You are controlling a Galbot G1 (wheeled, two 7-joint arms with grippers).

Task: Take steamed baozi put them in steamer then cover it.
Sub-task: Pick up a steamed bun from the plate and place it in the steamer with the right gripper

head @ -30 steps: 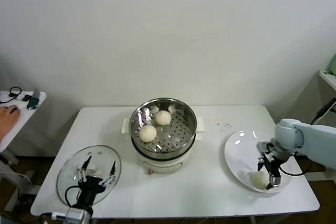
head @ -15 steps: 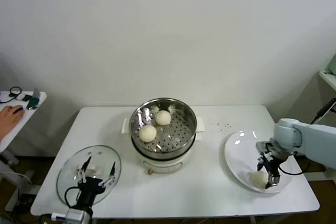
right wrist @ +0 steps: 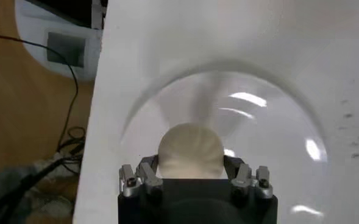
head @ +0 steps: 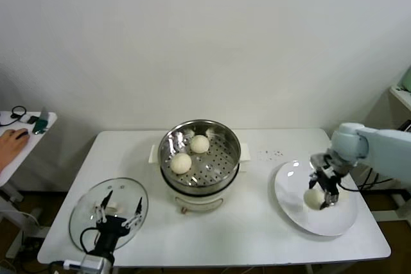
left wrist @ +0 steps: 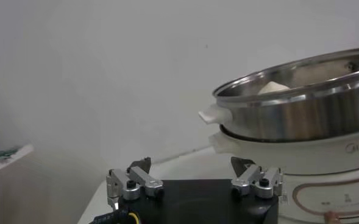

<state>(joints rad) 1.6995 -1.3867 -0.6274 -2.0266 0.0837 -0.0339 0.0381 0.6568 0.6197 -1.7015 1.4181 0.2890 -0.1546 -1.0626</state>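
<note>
Over on the robot's right, the right end effector (head: pixel 324 192) hangs above the white plate (head: pixel 297 208), its fingers closed around a cream-white baozi (head: pixel 314 197). The right wrist view shows this bun (right wrist: pixel 191 151) domed and smooth, pinched from both sides between the two fingers (right wrist: pixel 147 172), with the glossy plate (right wrist: pixel 270 122) spread out beneath it. The bun is clear of the plate.

Near the middle of the white worktop (head: pixel 257 229) stands the steamer (head: pixel 228 139), a shiny perforated steel basket on a cream-white pot base with side handles. Two baozi lie inside it, apart from each other: one (head: pixel 200 144) toward the wall side, the other (head: pixel 181 163) nearer the robot and a little to its left. The steamer is uncovered.

The glass cover (head: pixel 87 206), metal-rimmed, lies flat on the worktop at the robot's left, well apart from the steamer. The left end effector (head: pixel 117 212) hovers over it with its fingers spread wide and nothing between them. In the left wrist view those fingers (left wrist: pixel 135 180) stand apart, and beyond them rises the steamer (left wrist: pixel 301 112), with the top of one bun (left wrist: pixel 272 87) showing above its rim.

A person's hand (head: pixel 9 141) rests on a small side table (head: pixel 32 134) at the far left.
</note>
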